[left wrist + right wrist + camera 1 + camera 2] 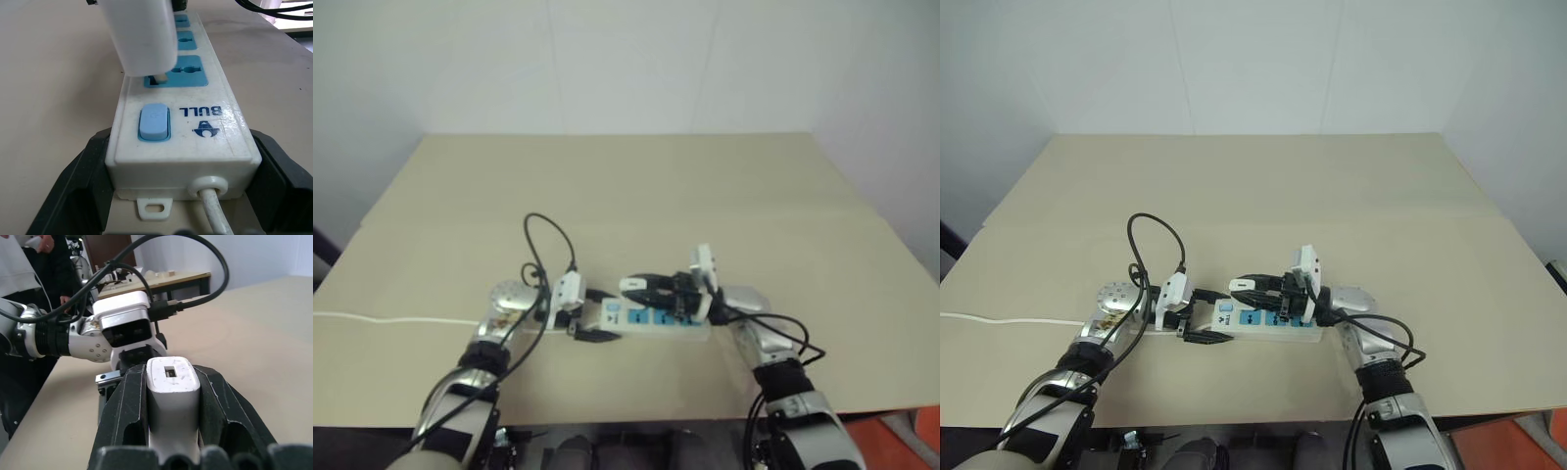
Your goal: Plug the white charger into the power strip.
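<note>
Holding the switch end of the long white rectangular plastic power strip (181,132) w/ your left gripper (595,315), you've got its two black fingers (73,191) clamped on either side of the bar, right by the pale blue rocker switch (154,121) and the thin white cord (215,210) exit. Just past that, the small white cube-shaped charger (142,34) sits over the nearest blue-faced socket (176,73); left wrist view shows a metal prong (157,78) at the socket opening w/ a gap left under the charger body, so by my read it's lined up and maybe just started in, not seated. Your right gripper (172,396) is closed on the charger, black fingers (122,416) pinching both its sides; it reaches in from the far end, above the strip. Approx progress: grasp done, strip braced, alignment looks done; what's left is the push home, then letting go. Watch that the prongs stay square to the slots — tilt would jam them. Two more blue sockets (185,40) further along are free. No containers on the tan tabletop (636,186); beyond the strip it runs to the white wall (626,59).
</note>
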